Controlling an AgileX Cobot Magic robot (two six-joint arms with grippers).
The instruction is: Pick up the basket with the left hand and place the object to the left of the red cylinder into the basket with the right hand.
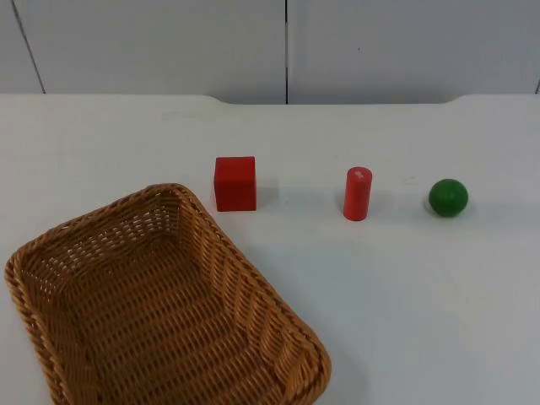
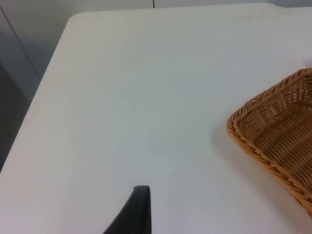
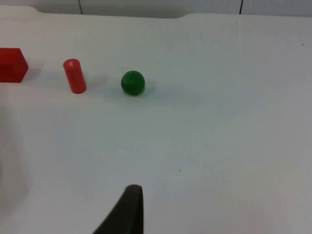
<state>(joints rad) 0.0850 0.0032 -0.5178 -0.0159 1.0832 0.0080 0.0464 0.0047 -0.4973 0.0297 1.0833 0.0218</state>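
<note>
A brown wicker basket (image 1: 246,278) lies empty at the front left of the white table, and the left wrist view has one corner of the basket (image 2: 273,141). Behind it stands a red cube (image 1: 234,183) (image 3: 12,64), to the left of an upright red cylinder (image 1: 358,193) (image 3: 74,76). My left gripper (image 2: 139,212) hangs over bare table left of the basket, apart from it. My right gripper (image 3: 127,209) hangs over bare table well short of the objects, touching nothing.
A green ball (image 1: 448,197) (image 3: 132,82) rests to the right of the cylinder. The grey partition wall (image 1: 287,46) closes the far side. The table's left edge (image 2: 44,83) runs close by the left gripper.
</note>
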